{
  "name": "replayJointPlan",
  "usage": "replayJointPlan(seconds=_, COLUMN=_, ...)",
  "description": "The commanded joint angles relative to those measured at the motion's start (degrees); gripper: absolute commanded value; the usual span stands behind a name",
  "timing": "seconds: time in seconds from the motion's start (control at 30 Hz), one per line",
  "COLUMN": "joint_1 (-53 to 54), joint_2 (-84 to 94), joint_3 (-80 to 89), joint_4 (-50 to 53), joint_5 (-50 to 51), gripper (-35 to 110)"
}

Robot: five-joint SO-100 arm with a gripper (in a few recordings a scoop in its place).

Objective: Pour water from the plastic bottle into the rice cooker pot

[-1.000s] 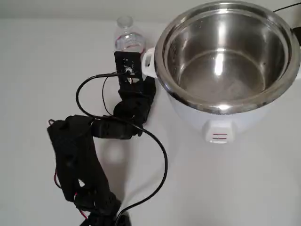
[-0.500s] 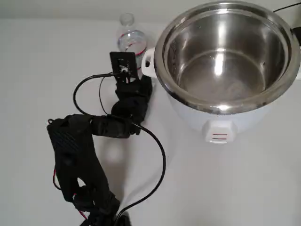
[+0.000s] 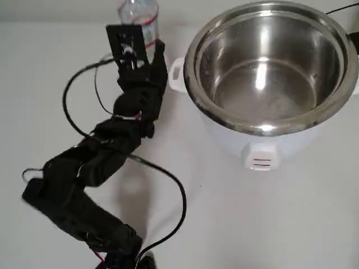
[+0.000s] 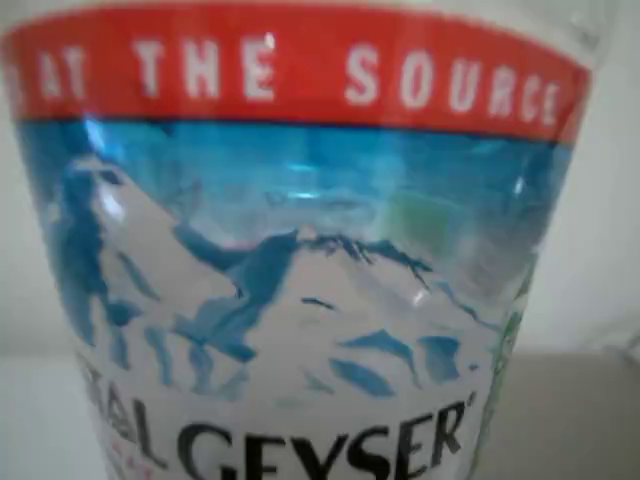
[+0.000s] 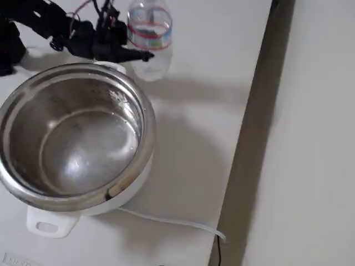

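Note:
The plastic bottle [image 3: 138, 13] stands upright at the top of the overhead view, left of the rice cooker pot [image 3: 263, 126]. My black gripper [image 3: 139, 40] is shut around the bottle's labelled middle. In the fixed view a dark finger [image 5: 138, 55] crosses the bottle [image 5: 150, 33] just below its red bands, right behind the pot's rim [image 5: 148, 130]. The wrist view is close on the bottle's label [image 4: 300, 300], with a red band above a blue mountain picture. The water is too clear to make out. The steel pot looks empty and sits in a white cooker body [image 3: 252, 148].
My arm [image 3: 84, 174] stretches from the bottom left, trailing a black cable [image 3: 182, 196]. A white cooker handle [image 3: 175, 73] sticks out towards the gripper. A thin white cord [image 5: 166, 221] lies by the cooker. The table's dark edge [image 5: 252, 138] runs down the right.
The gripper has closed on the bottle and carried it up and to the left in the overhead view, away from the cooker handle. The arm has stretched out.

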Motion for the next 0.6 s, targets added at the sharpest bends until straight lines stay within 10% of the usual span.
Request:
replayJointPlan(seconds=0.0, joint_1=4.0, joint_2=19.9, joint_3=-6.1, joint_4=12.5, joint_5=8.2, gripper=17)
replayJointPlan(seconds=0.57, joint_1=13.6, joint_2=30.1, joint_3=-31.9, joint_4=66.2, joint_5=52.3, gripper=16)
